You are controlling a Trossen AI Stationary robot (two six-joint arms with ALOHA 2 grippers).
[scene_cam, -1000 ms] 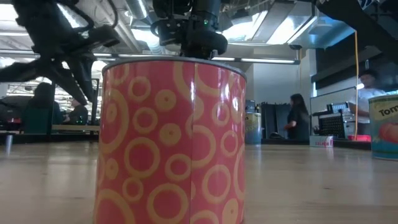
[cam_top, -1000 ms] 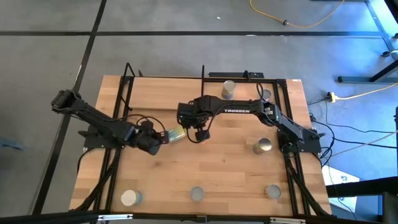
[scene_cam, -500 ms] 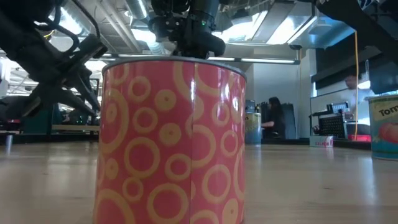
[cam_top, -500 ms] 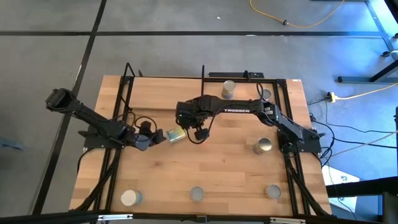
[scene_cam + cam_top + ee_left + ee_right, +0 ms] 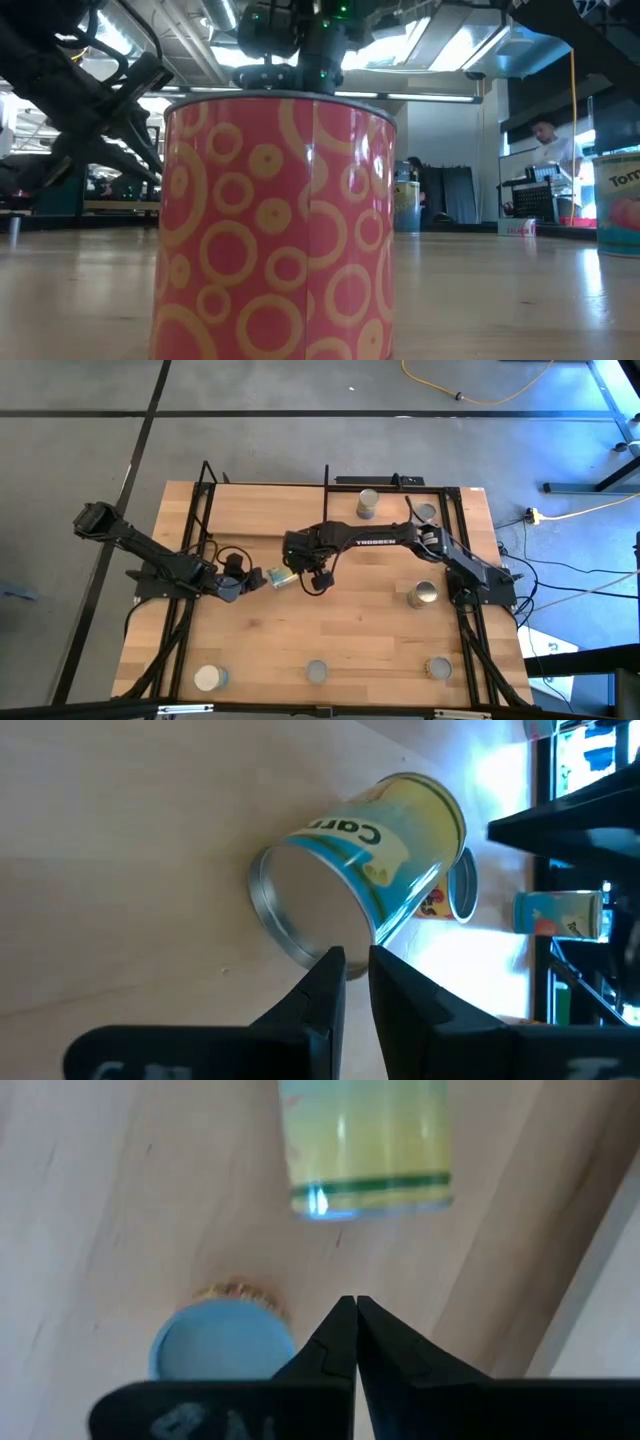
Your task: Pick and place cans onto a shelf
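A can with a yellow and blue label (image 5: 281, 577) lies on its side at the table's middle, its silver end (image 5: 300, 915) facing my left gripper. My left gripper (image 5: 247, 581) is slightly open, and its fingertips (image 5: 335, 960) stand at that end's rim. My right gripper (image 5: 355, 1308) is shut and points down between the lying can (image 5: 365, 1145) and a standing can with a bluish round top (image 5: 225, 1348). In the high view my right arm (image 5: 370, 540) hides that standing can. The shelf (image 5: 262, 510), a board framed by black rods, is at the far left. My left gripper's fingertips stand level at the lower rim of the lying can's silver end (image 5: 318, 952), coming from the table's left. I cannot tell whether they touch it. The can rests on its side on the table.
Two cans (image 5: 367, 503) (image 5: 427, 512) stand at the far right, and one (image 5: 424, 595) at the right. Three stand along the near edge (image 5: 210, 678) (image 5: 316, 672) (image 5: 436, 668). The pink can with yellow rings (image 5: 275, 220) fills the low view. People show in the room behind.
My left gripper has turned a little but is still by the lying can, which stays about where it was. My right gripper has shifted a little toward the near edge and down over the cans.
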